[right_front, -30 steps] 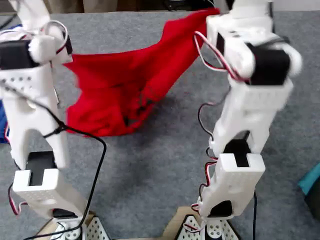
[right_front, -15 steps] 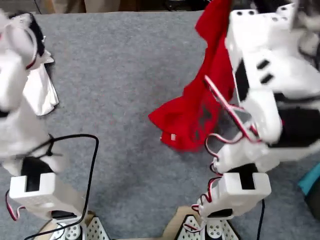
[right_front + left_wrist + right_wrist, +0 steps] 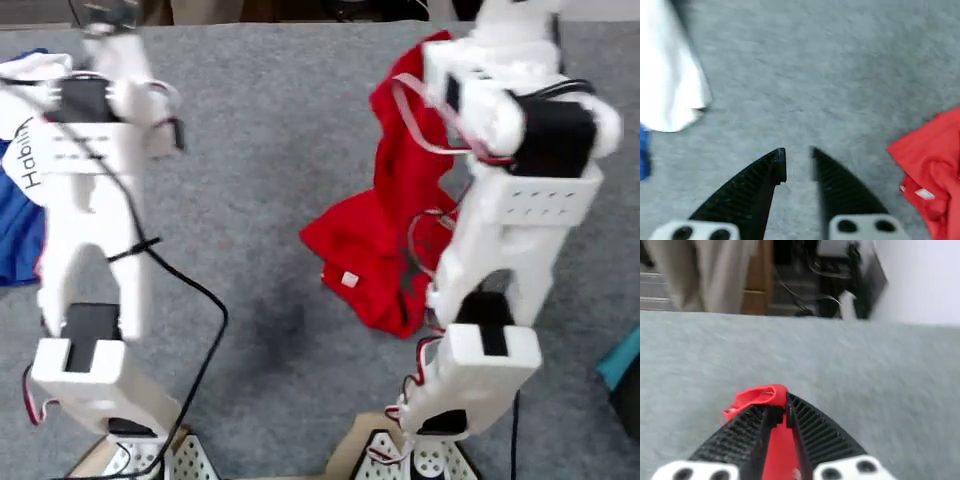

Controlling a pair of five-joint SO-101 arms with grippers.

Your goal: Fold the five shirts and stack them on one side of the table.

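A: On the right half of the worktop (image 3: 260, 120), your red shirt (image 3: 385, 250) now hangs from one hold only. A second ago it was stretched between both arms. The left arm has since let go and moved lower.

B: Your right hand (image 3: 785, 407) is pinched tight on a fold of the red cloth, lifted at the far right. The rest trails down and heaps on the worktop beside that arm.

A: Your left hand (image 3: 796, 160) grips nothing. Its fingers stand a narrow gap apart over bare grey surface.

B: I'd judge that you've lost the spread. The shirt is bunched, not flat, so you'll likely have to lay it out again before any fold.

A: Around you, a white shirt (image 3: 665, 75) and a blue shirt (image 3: 15, 235) lie at the far left by your left arm, well apart from the red one.

B: Mind the right arm's own body, which overhangs the red heap. A black cable (image 3: 195, 300) also loops beside the left arm.
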